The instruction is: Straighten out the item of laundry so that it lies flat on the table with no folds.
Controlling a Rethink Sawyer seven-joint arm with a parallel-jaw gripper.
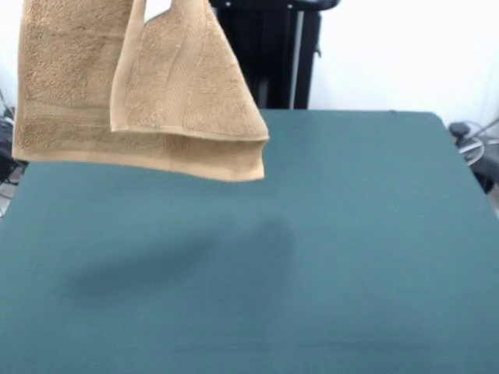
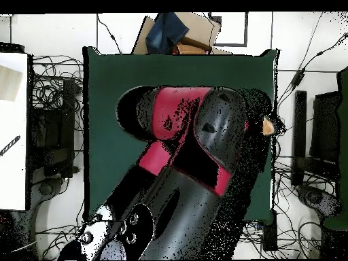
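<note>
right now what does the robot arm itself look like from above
In the overhead view the arm is bulky and rounded, made of glossy black shells with red sections between them. Its lower segment widens toward a black base showing round silver fittings. The gripper is not visible in either view, and no markings can be read.

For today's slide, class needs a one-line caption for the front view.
A folded tan terry towel hangs in the air above the dark green table, casting a shadow on the cloth below.
</note>
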